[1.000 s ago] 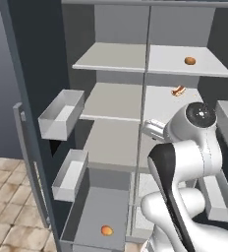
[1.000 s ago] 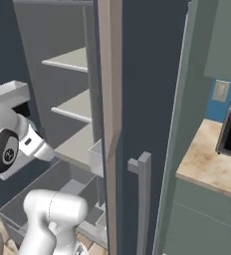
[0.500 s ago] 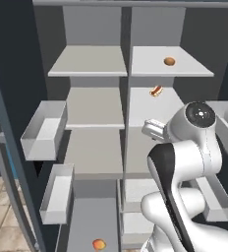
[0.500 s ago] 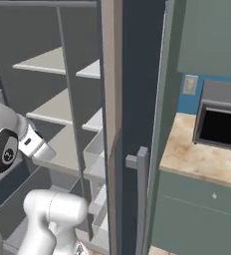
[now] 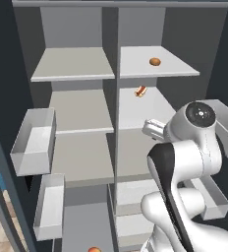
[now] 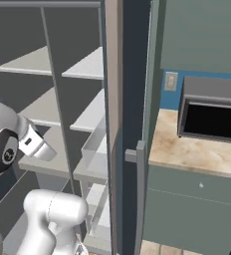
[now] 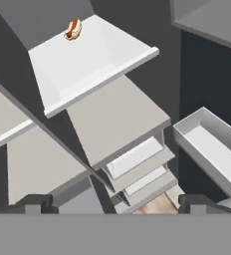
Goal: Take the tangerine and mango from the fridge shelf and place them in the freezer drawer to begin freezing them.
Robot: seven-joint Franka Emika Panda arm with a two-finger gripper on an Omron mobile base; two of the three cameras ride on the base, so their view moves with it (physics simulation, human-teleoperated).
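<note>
Two fruits apart, gripper (image 7: pixel 115 201) wide and empty.
Fingertips (image 7: pixel 35 203) show at lower corners of hand view, hot dog (image 7: pixel 73 29) upper left on shelf (image 7: pixel 82 60). Left base view: one small orange fruit (image 5: pixel 155 62) on top-right shelf, likely the tangerine; mango (image 5: pixel 94 250) at bottom edge, probably in freezer drawer (image 5: pixel 76 224). Light, smooth, rolls easily; pinch across the middle.

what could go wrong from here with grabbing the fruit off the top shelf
1. The hot dog lies one shelf below the small orange fruit; the open gripper could go for the wrong item.
2. That fruit is round and small on a flat shelf, so a nudge may roll it off.
3. Door bins flank the shelves; a wide arm swing could clip one.
</note>
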